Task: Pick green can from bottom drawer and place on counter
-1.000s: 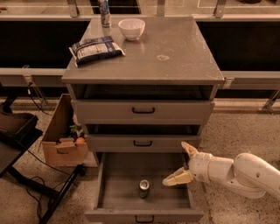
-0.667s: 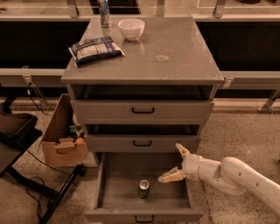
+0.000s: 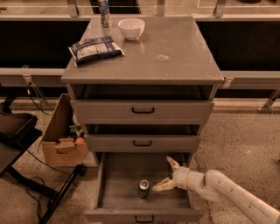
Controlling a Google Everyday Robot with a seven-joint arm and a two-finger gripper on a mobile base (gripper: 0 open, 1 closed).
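The gripper [image 3: 165, 175] is sliding left, now just beside the green can [image 3: 144, 189], nearer than a second ago. Grasp likely coming. Can is standing upright at the front-middle of the bottom drawer [image 3: 118, 175], long axis vertical, silver top pointing up. Claw is hanging released, fingers spread, holding nothing. Counter [image 3: 183, 48] is waiting above.

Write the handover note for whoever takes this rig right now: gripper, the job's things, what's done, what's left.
Gripper: fingers open, holding nothing, low inside the bottom drawer, just right of the green can.
Green can: upright on the drawer floor, near the front, not grasped.
Bottom drawer: pulled open.
Counter: holds a white bowl, a snack bag and a slim can on its rear left; right side bare.
Done: drawer open, gripper at the can.
Left: close on the can, lift it out, set it on the counter.
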